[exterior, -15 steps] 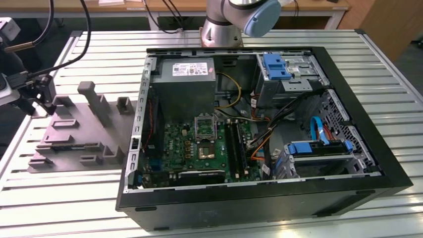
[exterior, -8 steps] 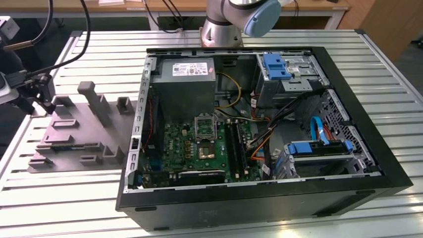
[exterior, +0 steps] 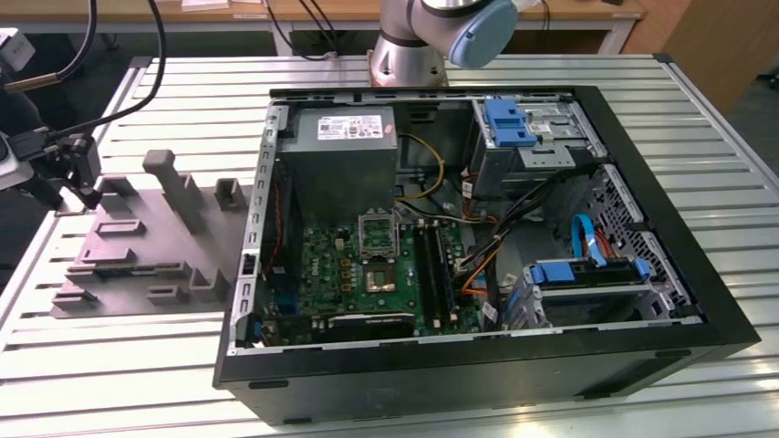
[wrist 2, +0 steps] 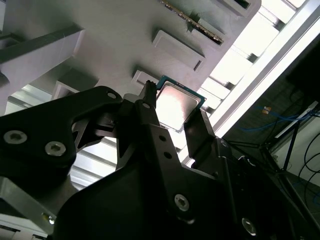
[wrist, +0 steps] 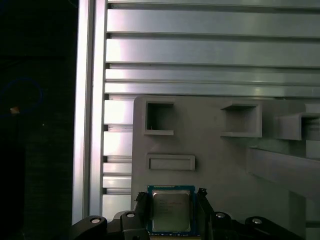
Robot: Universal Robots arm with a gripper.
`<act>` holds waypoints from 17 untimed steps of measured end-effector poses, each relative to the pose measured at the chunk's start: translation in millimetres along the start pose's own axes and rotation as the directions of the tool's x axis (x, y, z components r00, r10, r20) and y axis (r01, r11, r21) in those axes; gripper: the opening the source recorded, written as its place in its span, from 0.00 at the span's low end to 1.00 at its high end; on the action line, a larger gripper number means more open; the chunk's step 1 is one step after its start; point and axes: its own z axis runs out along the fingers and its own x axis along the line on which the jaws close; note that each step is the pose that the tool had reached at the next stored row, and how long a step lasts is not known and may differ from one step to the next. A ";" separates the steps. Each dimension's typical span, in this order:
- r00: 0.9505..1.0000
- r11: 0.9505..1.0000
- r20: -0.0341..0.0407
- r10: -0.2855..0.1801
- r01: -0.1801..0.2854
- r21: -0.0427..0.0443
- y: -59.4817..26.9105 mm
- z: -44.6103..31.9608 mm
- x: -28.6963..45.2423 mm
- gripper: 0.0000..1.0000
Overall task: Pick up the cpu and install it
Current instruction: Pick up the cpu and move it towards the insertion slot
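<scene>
Silvery cpu (wrist: 171,210) (wrist 2: 177,102) pinched between black fingers (wrist: 142,209) in both wrist views; exterior view (wider) takes in open computer case (exterior: 487,363)

Slatted metal table (exterior: 122,365) bears grey tray (exterior: 134,246), open computer case (exterior: 487,370).

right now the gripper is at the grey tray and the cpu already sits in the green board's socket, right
No: the cpu is not in the socket; it is at the gripper, over the grey tray, as both wrist views show. The rest holds.
</scene>
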 end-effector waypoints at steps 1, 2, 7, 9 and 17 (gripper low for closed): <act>1.000 1.000 0.000 0.000 0.000 0.000 0.0 0.0 0.0 0.47; 1.000 1.000 0.000 0.000 0.000 0.000 0.0 -0.2 0.0 0.47; 1.000 1.000 0.000 0.000 0.000 0.000 0.1 -3.1 0.0 0.47; 1.000 1.000 0.000 0.000 0.000 0.000 0.2 -4.7 -0.1 0.47; 1.000 1.000 0.000 0.000 0.000 0.000 0.5 -10.9 -0.1 0.47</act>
